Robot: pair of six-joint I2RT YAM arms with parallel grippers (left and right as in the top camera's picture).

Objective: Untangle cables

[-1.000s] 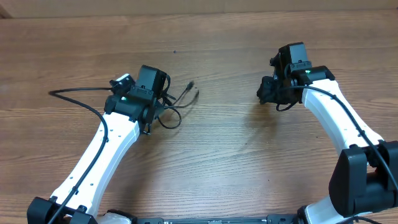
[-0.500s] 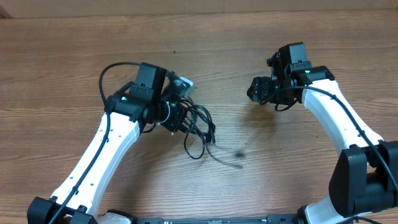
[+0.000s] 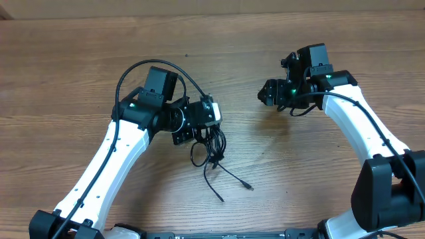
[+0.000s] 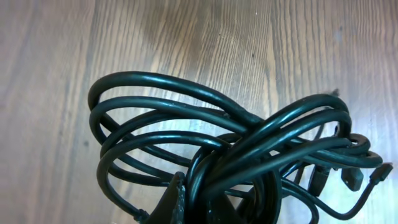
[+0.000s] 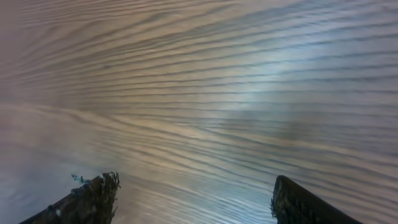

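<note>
**Shut jaws on the knot at left, wide empty jaws at right**

Clamped fully shut with the left gripper (image 3: 199,121) on the cables (image 4: 217,143), pinched where several loops cross. Apparently held up off the table (image 3: 299,179), near the middle and a little to the left, probably to let the slack loops sag and show which strand runs free. Below the grip, hanging loops, then two loose ends trailing toward the near edge, one ending in a small plug tip (image 3: 248,188). Above, the robot's own cable arching back over the left wrist. From the left wrist camera, a tight bunch of overlapping coils, with crossings too dense to count.

Spread wide on the right gripper (image 3: 269,93), with nothing between the fingers (image 5: 93,199) and only bare wood grain beneath. Hovering well apart from the bundle and turned toward it, likely placed to come in and take a free strand while the left anchors the knot.

Not yet untangled, by the look of it, and early in the job. Next, probably, a reach for one of the trailing ends and a slow draw outward. Risk of tightening the knot by pulling the wrong strand.
</note>
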